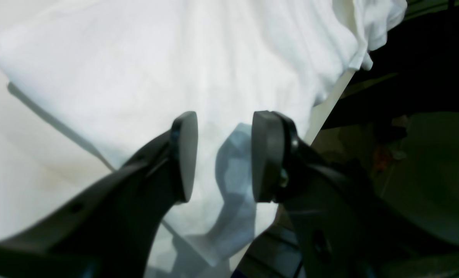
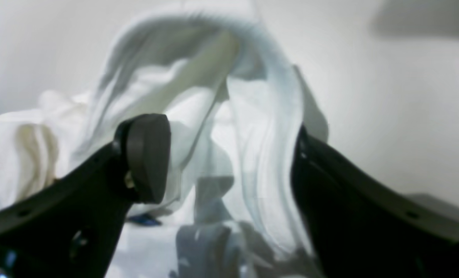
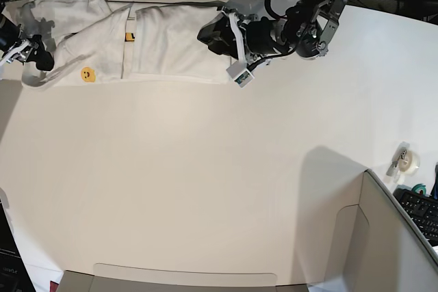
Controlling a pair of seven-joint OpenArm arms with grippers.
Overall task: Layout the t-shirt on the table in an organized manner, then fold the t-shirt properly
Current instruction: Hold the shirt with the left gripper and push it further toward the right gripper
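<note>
White t-shirt [image 3: 171, 46] on off-white table [image 3: 205, 182].

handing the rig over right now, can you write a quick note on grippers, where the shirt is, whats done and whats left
Left gripper: jaws apart over one end of the t-shirt, right at the table's far edge; nothing visibly pinched.
Right gripper: open wide around a raised fold of the shirt's other end, not clamped.
Shirt: stretched in a long band along the far edge of the table, bunched and doubled over at the right gripper's end; one end spills past the edge in the left wrist view.
Done: shirt pulled out lengthwise.
Left: bring it in from the edge, spread it flat, then fold.
</note>
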